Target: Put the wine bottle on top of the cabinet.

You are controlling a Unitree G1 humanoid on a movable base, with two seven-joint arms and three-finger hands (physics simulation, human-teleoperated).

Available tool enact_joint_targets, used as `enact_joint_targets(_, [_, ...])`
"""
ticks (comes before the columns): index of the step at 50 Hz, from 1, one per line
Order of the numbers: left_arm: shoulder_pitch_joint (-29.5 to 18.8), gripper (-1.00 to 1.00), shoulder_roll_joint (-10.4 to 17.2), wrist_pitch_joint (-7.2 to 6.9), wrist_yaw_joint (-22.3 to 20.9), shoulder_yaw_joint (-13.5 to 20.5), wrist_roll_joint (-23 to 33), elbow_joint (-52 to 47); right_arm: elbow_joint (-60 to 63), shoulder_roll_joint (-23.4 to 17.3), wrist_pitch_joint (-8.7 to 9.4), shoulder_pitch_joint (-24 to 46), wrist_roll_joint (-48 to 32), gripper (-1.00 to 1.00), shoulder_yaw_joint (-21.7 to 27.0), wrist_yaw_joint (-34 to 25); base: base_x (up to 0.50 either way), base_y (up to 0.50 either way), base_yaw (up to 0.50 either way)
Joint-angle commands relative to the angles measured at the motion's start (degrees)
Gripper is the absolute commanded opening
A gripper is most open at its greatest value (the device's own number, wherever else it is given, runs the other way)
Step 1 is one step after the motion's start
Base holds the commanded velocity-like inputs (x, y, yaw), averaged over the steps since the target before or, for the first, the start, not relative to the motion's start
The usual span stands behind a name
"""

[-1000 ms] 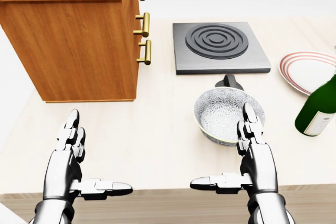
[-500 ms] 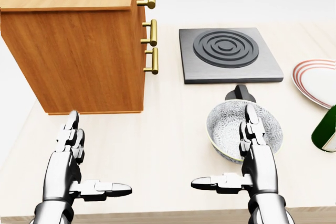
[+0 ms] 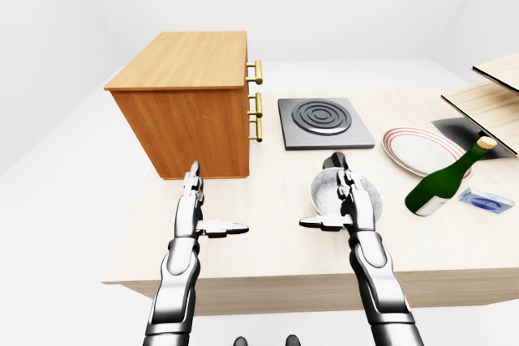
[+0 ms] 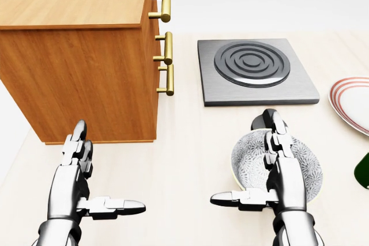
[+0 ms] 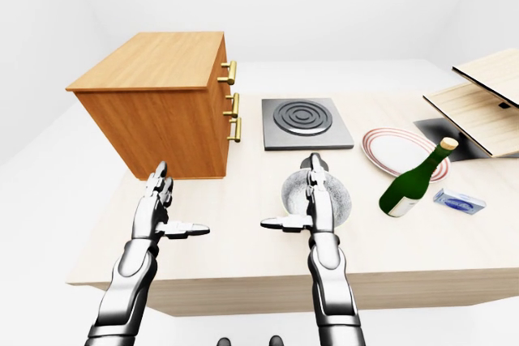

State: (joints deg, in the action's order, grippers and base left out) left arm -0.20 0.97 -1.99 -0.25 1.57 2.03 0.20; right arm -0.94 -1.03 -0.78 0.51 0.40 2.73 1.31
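Cabinet: the wooden cabinet (image 3: 188,103) stands at the left of the desk (image 3: 268,224), three brass handles (image 4: 166,38) on its right side, its top bare.
Left hand: the left hand (image 4: 78,180) hovers low over the desk below the cabinet, fingers (image 4: 75,142) spread straight, thumb out to the right, holding nothing.
Hob: a grey square hob (image 4: 253,70) with ring markings lies right of the cabinet, near the handles.
Bowl: a patterned bowl (image 4: 308,168) sits below the hob, a dark handle-like piece (image 4: 262,120) at its upper rim.
Right hand: the right hand (image 4: 277,180) hangs over the bowl's left part, fingers open and straight, thumb pointing left, gripping nothing.
Plate: a red-rimmed plate (image 5: 389,147) lies further right.
Wine bottle: the green wine bottle (image 5: 413,180) stands tilted on the desk, right of the bowl and well apart from both hands, just below the plate.
Packet: a small blue packet (image 5: 460,200) lies right of the bottle.
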Motion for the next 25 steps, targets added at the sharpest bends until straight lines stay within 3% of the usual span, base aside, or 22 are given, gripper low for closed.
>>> enact_joint_targets(1, [0.18, 1.00, -0.02, 0.02, 0.00, -0.11, 0.24, -0.15, -0.06, -0.03, 0.01, -0.05, 0.09, 1.00, 0.09, 0.20, 0.00, 0.00, 0.00])
enact_joint_targets(14, [0.16, 1.00, -0.06, 0.18, 0.06, -0.02, 0.10, 0.03, -0.66, -0.10, -0.49, 0.16, 0.63, 1.00, 0.18, -0.27, 0.00, 0.00, 0.00])
enact_joint_targets(25, [0.17, 1.00, -0.02, 0.50, 0.09, -0.08, 0.25, 0.18, -0.55, -0.10, -0.76, 0.03, 0.71, 1.00, 0.24, -0.26, 0.38, 0.00, 0.00])
